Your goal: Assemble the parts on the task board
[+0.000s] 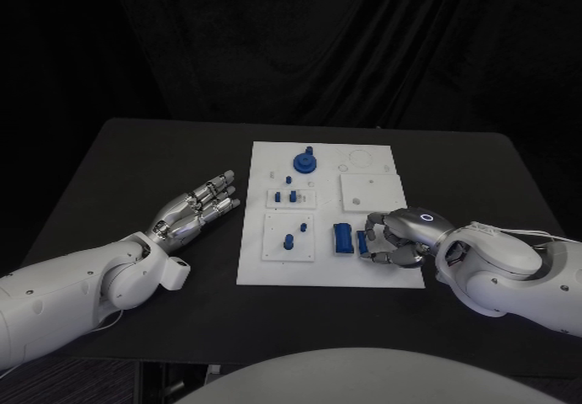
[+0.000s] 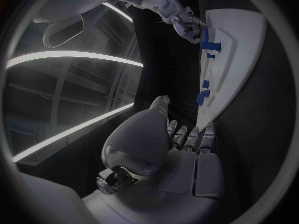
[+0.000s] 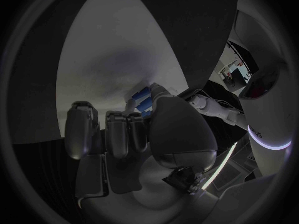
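The white task board [image 1: 327, 263] lies in the middle of the black table. Several blue parts stand on it: a round piece with a peg [image 1: 304, 160] at the far end, small pegs [image 1: 291, 197] in the middle, a part [image 1: 288, 242] nearer me. A blue cylinder [image 1: 343, 238] lies beside my right hand [image 1: 394, 237], which hovers over the board's near right corner, fingers curled round another blue part [image 1: 362, 243]. The right wrist view shows that blue part [image 3: 142, 100] between thumb and fingers. My left hand [image 1: 194, 210] hovers with fingers stretched out, over the table left of the board.
In the left wrist view my left hand [image 2: 181, 149] stretches toward the board's edge [image 2: 233, 50], with the right hand [image 2: 181, 17] beyond it. Bare black table surrounds the board on all sides.
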Available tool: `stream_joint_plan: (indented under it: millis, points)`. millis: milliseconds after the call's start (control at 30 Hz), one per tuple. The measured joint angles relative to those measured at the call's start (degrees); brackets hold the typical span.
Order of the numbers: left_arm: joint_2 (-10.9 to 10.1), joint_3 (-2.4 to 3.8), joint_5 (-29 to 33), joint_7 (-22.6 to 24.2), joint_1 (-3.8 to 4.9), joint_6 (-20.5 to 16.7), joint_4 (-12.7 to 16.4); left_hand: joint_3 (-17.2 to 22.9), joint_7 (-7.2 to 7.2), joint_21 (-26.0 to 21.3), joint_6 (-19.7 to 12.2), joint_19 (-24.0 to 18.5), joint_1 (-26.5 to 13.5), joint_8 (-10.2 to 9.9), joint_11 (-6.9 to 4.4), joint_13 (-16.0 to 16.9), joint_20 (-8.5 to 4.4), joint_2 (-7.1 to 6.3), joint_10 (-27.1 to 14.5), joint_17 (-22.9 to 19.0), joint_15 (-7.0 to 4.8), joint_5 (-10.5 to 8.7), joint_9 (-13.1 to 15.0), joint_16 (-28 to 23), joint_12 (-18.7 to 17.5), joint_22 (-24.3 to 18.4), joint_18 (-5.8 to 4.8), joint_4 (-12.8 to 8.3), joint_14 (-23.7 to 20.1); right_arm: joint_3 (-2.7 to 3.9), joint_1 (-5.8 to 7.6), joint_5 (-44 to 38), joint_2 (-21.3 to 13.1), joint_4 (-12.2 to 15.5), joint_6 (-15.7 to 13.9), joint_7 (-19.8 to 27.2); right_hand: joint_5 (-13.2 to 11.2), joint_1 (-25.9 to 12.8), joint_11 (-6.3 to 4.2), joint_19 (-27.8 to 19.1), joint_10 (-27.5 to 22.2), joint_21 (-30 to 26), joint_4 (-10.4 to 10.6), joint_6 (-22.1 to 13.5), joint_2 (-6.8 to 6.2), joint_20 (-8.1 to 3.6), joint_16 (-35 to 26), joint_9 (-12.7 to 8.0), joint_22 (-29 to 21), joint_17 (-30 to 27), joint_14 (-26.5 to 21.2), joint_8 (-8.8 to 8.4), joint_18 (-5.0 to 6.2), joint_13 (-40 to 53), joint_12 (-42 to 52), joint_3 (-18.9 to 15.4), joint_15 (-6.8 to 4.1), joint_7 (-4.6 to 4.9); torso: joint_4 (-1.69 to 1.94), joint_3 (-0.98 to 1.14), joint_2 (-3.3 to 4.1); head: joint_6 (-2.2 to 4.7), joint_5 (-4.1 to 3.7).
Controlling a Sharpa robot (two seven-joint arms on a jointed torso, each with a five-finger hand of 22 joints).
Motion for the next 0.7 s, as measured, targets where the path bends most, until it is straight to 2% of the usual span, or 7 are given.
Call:
stream_joint_plan:
  millis: [267,700]
  points:
    - [-0.03,0.00,0.00,0.00,-0.03,0.02,-0.01,0.16,0.00,0.00,0.00,0.00,0.00,0.00,0.00,0.00,0.00,0.00,0.00,0.02,0.00,0.00,0.00,0.00,0.00,0.00,0.00,-0.15,0.00,0.00,0.00,0.04,-0.53,0.57,-1.31,0.33,0.00,-2.75,-0.01,0.00,-0.01,0.00,0.08,0.00,-0.64,0.00,0.00,-0.43,-0.01,0.00,0.00,0.58,0.00,0.00,0.00,-0.39,0.00,0.00,-0.07,0.01,-0.01,0.00,0.07]
    - [-0.03,0.00,0.00,-0.01,-0.14,0.06,-0.03,0.15,-0.03,0.00,-0.03,0.00,0.00,0.00,0.00,0.00,0.00,0.00,0.00,0.02,0.00,0.00,-0.01,0.00,0.00,0.00,0.00,-0.15,0.00,0.00,0.00,0.06,-0.92,0.41,-3.14,0.85,0.00,-3.88,-0.01,0.00,-0.01,0.00,0.08,0.00,-0.13,0.00,0.00,-0.60,-0.02,0.00,0.00,1.11,-0.01,0.05,0.00,-0.39,0.00,0.00,-0.10,0.10,-0.04,0.00,0.04]
